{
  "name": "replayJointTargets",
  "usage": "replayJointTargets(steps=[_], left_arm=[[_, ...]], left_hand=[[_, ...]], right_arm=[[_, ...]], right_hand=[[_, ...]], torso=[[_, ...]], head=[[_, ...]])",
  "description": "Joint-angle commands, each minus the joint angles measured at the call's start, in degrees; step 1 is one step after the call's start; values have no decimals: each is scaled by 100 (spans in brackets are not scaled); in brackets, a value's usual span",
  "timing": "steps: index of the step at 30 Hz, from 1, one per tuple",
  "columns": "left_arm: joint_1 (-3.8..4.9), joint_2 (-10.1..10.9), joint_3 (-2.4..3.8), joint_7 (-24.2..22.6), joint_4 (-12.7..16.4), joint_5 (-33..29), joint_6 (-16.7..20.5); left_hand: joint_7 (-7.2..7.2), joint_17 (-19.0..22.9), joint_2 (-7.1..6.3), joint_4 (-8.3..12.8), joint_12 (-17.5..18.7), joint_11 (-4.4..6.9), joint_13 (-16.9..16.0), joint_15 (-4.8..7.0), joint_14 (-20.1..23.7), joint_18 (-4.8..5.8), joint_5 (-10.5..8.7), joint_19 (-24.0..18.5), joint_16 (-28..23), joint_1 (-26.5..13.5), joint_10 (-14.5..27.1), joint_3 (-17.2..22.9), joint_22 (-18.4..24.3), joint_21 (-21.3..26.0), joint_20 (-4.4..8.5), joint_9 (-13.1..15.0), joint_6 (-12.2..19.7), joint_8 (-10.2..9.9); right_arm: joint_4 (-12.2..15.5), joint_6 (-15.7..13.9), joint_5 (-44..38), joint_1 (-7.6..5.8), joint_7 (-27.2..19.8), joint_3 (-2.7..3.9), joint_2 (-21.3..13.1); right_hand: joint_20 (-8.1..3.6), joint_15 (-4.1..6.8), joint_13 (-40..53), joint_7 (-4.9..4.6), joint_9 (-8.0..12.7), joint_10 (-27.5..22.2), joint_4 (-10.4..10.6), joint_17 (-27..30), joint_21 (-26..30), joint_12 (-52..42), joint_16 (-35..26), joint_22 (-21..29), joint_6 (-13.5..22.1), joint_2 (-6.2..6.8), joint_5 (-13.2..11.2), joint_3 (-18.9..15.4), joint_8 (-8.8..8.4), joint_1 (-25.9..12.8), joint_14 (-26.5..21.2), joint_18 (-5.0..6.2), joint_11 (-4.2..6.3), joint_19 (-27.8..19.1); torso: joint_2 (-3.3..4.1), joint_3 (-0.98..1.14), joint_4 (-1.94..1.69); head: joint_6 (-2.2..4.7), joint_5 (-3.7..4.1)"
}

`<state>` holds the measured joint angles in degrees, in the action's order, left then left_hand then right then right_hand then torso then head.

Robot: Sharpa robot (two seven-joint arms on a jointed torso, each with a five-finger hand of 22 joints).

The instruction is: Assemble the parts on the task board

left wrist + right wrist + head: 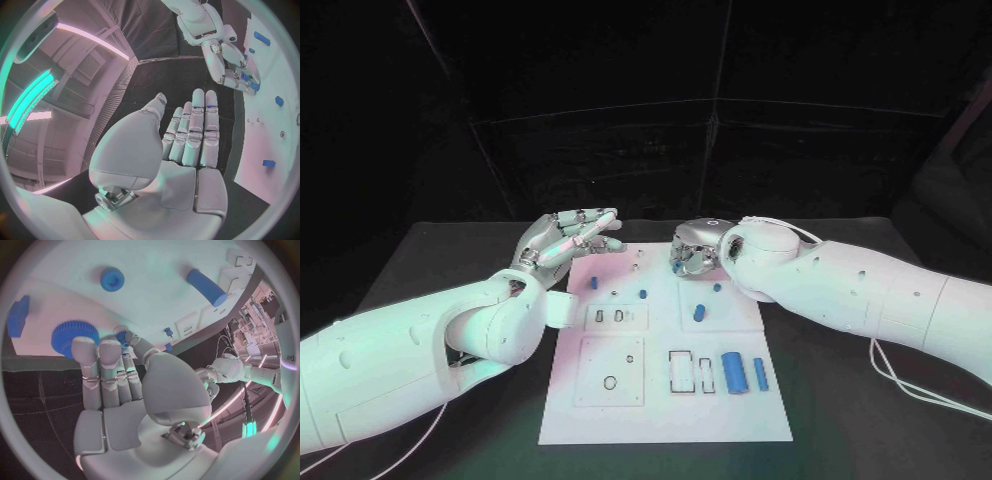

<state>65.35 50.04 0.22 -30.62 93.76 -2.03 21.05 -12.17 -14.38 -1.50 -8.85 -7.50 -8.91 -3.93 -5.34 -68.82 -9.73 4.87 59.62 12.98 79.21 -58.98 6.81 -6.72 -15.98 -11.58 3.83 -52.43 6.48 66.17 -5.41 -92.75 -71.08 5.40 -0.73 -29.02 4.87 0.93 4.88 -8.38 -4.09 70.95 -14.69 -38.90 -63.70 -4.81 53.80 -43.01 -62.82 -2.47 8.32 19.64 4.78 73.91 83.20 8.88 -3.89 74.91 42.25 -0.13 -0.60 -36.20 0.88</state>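
The white task board [661, 415] lies in the middle of the table. My right hand [695, 250] hovers over the board's far edge with its fingers closed on a small blue part. In the right wrist view its fingertips [87, 347] reach a blue gear-shaped part [74, 331]; whether they touch it I cannot tell. A round blue part [112, 278] and a blue cylinder [206, 286] lie beyond. My left hand [574, 236] is raised beside the board's far left corner, fingers apart and empty [190, 135]. Two blue cylinders [731, 372] lie side by side at the board's right.
Small blue parts [642, 294] are scattered over the far half of the board, and another [701, 314] lies near its right edge. Rectangular slots [681, 371] and a round hole [612, 383] are cut in the near half. Black table [459, 260] surrounds the board.
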Motion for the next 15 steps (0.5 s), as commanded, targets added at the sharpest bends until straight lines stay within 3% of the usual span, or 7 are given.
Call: replayJointTargets(steps=[1, 4, 10, 13, 15], left_arm=[[15, 17, 7, -7, 10, 36, -32], [18, 36, 7, -2, 19, 35, -33], [28, 49, 7, 4, 38, 33, -55], [31, 47, 7, 5, 24, 33, -59], [32, 45, 7, 4, 11, 33, -62]], left_hand=[[-19, -7, 41, 1, 26, -6, 6, 4, -28, -81, -24, 50, 30, -35, -33, -32, 10, -34, 2, -7, -28, -20], [-19, -10, 42, 0, 27, -6, 6, 4, -31, -81, -23, 52, 31, -37, -33, -33, 10, -34, 2, -7, -29, -20], [-26, -28, 49, -9, 36, -10, 7, 4, -41, -80, -25, 65, 33, -59, -26, -44, 11, -37, 4, -7, -28, -28], [-26, -28, 49, -9, 36, -10, 7, 4, -41, -80, -25, 65, 33, -59, -26, -44, 11, -37, 4, -7, -28, -28], [-26, -28, 49, -9, 36, -10, 7, 4, -41, -80, -25, 65, 33, -59, -26, -44, 11, -37, 4, -7, -28, -28]], right_arm=[[101, -516, -40, 5, -72, -4, -73], [203, -840, 61, 5, -176, -3, -144], [275, -1275, 166, 2, -265, 0, -173], [185, -1365, 184, 1, -231, 0, -85], [90, -1401, 189, 0, -204, 1, 0]], right_hand=[[-33, 29, 23, 1, -28, 57, 5, -11, -64, -31, 20, -85, -47, -71, -26, 64, 21, 49, -22, -95, 0, 31], [-34, 30, 27, -2, -27, 51, -8, -12, -92, -22, 21, -115, -49, -39, -20, 98, 11, 59, -23, -99, -2, 29], [-28, 22, 23, -16, -22, 21, -13, -14, -120, 4, 23, -139, -37, -3, 27, 159, -12, 62, -24, -102, -17, 14], [-27, 20, 23, -18, -21, 20, -12, -14, -125, 5, 23, -145, -37, 2, 30, 164, -14, 60, -24, -103, -19, 13], [-26, 18, 23, -20, -21, 16, -8, -13, -132, 9, 23, -151, -35, 11, 30, 172, -18, 53, -24, -104, -22, 11]], torso=[[0, 2, 10], [-3, -2, 13], [-1, -38, -14], [9, -12, -15], [13, -10, -18]], head=[[19, -15], [24, -20], [73, 2], [81, -16], [80, -19]])
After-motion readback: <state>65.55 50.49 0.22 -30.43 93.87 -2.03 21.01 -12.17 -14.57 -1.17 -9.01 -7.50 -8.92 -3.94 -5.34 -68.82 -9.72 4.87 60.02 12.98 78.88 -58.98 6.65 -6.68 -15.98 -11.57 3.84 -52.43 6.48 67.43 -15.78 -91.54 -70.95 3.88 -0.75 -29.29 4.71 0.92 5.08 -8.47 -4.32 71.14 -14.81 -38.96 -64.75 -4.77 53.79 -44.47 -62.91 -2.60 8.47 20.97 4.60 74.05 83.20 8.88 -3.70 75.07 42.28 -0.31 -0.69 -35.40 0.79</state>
